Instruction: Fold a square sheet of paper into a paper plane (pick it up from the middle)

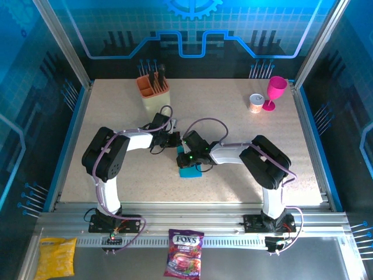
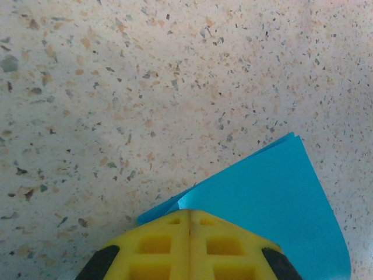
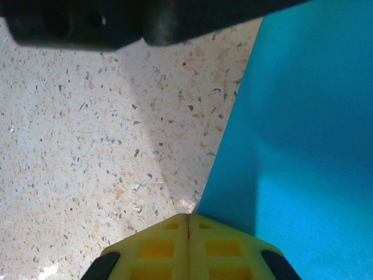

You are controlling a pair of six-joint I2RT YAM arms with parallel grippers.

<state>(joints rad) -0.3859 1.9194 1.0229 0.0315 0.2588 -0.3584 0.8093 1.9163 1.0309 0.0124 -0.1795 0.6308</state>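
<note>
Left end effector (image 2: 189, 214) was fully shut, fingers flush w/ nothing seen between them. Its tips sat at the near corner of the blue paper (image 2: 274, 204), which lay on the desk (image 2: 116, 87) just ahead & to its right, doubled over, w/ two layers showing at the far corner. Right end effector (image 3: 187, 217) was shut the same way, empty as far as could be told, tips at the paper's edge w/ the paper spreading ahead-right of it. Couldn't tell whether either tip actually pressed the paper. Risks, imo: thin paper could slide on the desk under a pressing tip, so layers shift & the crease goes crooked. Shut fingers can't pinch, so any lift needs reopening, which could let the fold spring open. W/ both end effectors so close together, a bump was possible too.
</note>
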